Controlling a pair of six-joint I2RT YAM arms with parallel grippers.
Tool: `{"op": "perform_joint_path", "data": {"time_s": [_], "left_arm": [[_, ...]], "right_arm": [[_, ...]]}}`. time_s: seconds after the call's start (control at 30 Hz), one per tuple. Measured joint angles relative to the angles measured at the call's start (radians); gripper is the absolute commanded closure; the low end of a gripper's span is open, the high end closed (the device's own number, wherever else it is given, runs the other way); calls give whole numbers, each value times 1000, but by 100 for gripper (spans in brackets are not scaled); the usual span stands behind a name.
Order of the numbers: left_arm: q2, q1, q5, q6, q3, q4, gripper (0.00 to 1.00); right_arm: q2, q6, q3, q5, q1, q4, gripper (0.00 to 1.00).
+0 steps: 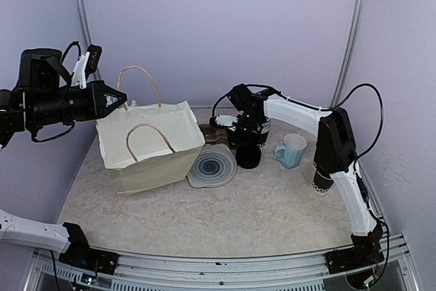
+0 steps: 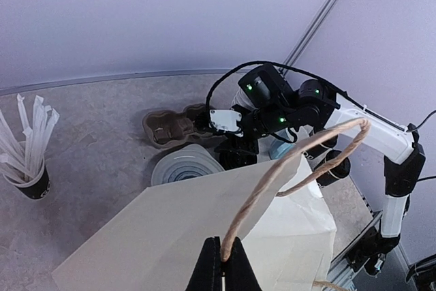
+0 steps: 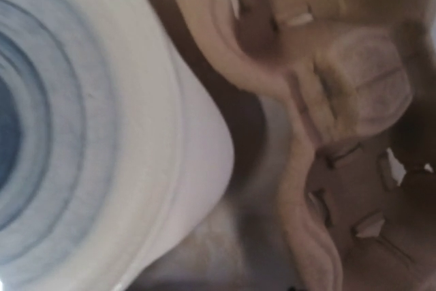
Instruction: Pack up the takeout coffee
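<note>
A black takeout coffee cup (image 1: 248, 159) stands on the table just right of a blue-ringed plate. My right gripper (image 1: 246, 145) is down at this cup with its dark body over the top. Its fingers and any grip are hidden, and the right wrist view shows no fingertips. From the left wrist view the same cup (image 2: 240, 160) sits under the right gripper (image 2: 238, 148). My left gripper (image 1: 122, 98) (image 2: 227, 253) is shut on a twine handle (image 2: 272, 182) of the cream paper bag (image 1: 150, 148), holding its mouth up and open.
The plate (image 1: 212, 167) (image 3: 82, 134) lies between bag and cup. A brown cardboard cup carrier (image 1: 216, 133) (image 3: 354, 100) sits behind it. A light blue mug (image 1: 291, 151) and a second black lettered cup (image 1: 321, 182) stand right. A black cup of white sticks (image 2: 27, 178) stands far left.
</note>
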State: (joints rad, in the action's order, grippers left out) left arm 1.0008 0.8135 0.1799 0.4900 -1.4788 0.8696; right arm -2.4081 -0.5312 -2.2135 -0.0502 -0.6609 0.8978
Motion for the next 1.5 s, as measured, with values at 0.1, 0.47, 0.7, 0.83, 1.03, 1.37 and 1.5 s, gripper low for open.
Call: {"op": "perform_joint_path", "data": {"time_s": [0.1,0.47,0.7,0.83,1.03,1.37,1.5], "left_arm": [[0,-3,-3,0,1,0,100],[-14,-10,-16,0,33,-2,100],[-20,-10,-19,0,40,-3,100],[-23,-12,-23,0,42,-5,100],[-38,-16,-23,0,50,-6,100],[-46,-18,-23,0,54,-7,100],[-46,-25,-23,0,54,-7,100]], "right_arm": [[-16,-3,-1,39,0,-9,59],[-56,-27,-19,116,0,-63,69],[-78,-42,-26,140,0,-108,73],[-100,-53,-35,150,0,-121,81],[-108,-55,-35,153,-4,-122,93],[-95,-55,-32,141,-31,-129,100],[-66,-58,-19,138,-37,-142,77]]}}
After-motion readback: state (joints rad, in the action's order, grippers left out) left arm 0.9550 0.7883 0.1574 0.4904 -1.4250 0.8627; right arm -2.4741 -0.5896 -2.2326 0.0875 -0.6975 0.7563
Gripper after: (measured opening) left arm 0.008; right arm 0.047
